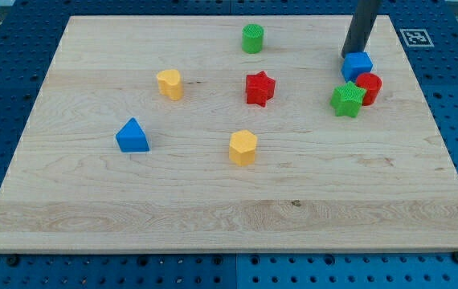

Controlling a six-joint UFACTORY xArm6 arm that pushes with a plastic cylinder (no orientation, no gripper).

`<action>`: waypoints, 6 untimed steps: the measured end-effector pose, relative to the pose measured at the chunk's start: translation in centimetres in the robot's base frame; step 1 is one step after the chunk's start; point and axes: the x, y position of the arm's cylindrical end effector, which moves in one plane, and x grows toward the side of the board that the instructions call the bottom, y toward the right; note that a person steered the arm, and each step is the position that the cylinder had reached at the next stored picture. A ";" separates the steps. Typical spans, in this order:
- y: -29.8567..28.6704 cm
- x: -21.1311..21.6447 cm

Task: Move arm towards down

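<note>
The wooden surface (213, 217) lies on a blue perforated base (4, 96). Its strip along the view's bottom carries no blocks.

Nearest the view's bottom stand two blocks: the yellow hexagonal block (243, 148), close to the centre, and the blue triangular block (132, 136), toward the view's left. They stand well apart.

Further up, the red star block (259, 87) occupies the centre, with the yellow rounded block (169, 83) to its left.

Toward the view's right sits a cluster of three. The green star block (347, 99) touches the red cylinder (369, 87), and the blue cube (357, 65) sits just above both, touching the red cylinder.

Near the view's top, the green cylinder (252, 38) stands alone, above the red star block.

The dark rod enters from the view's top edge. My tip (350, 54) rests at the upper left corner of the blue cube, touching or just beside it. The arm carries no grasping end effector; the rod holds nothing.

A printed marker (415, 36) sits beyond the surface's top right corner.
</note>
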 end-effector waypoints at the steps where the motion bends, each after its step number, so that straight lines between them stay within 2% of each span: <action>1: 0.0 0.1; 5: 0.0 1.0; 6: 0.8 -0.1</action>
